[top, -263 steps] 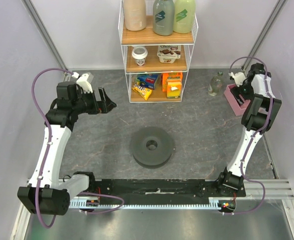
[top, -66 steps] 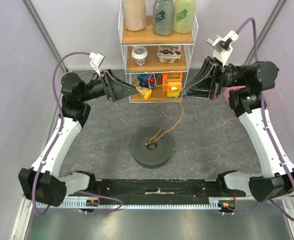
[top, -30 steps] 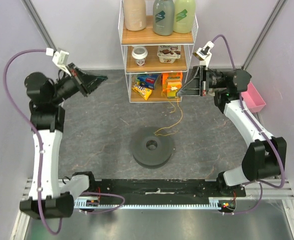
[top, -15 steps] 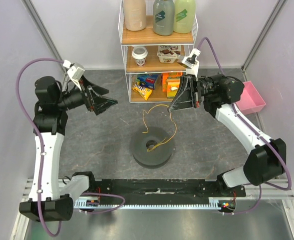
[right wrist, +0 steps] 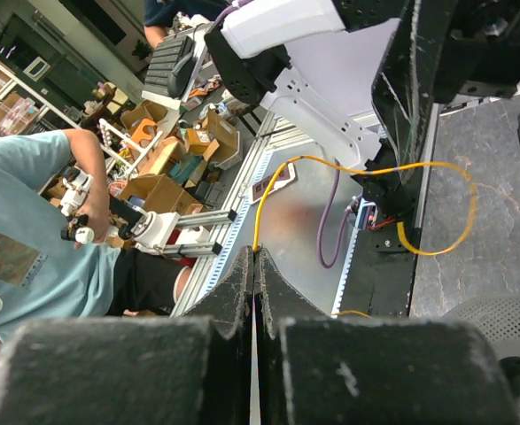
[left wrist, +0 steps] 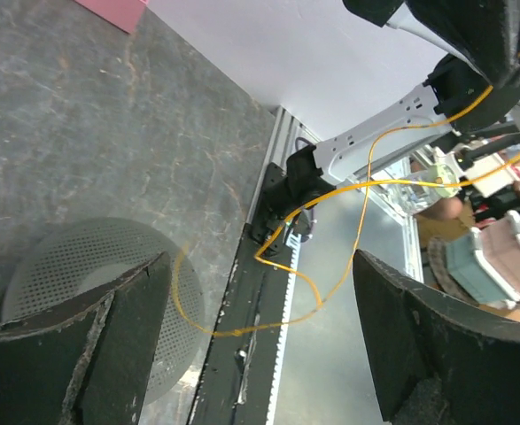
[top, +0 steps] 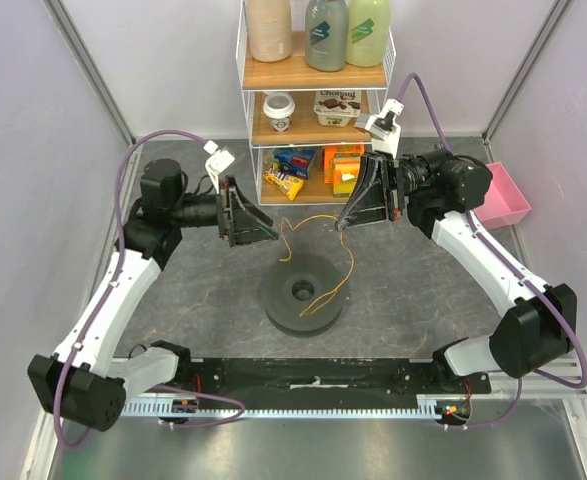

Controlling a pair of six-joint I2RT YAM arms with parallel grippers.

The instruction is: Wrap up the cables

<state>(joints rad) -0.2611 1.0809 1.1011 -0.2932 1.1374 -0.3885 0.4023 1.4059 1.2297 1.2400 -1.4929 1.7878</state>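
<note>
Pinched in the closed right end effector (top: 341, 225), the wire (top: 308, 218) loops toward nine o'clock, just short of the wide-open, empty left end effector (top: 269, 232).

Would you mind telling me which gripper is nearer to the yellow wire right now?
Right. The right gripper is shut on the wire itself; the left gripper stands open just beside the wire's loop, not gripping it.

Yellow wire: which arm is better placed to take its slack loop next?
Left: the left gripper is open and faces the wire; the right gripper is shut on it.
</note>
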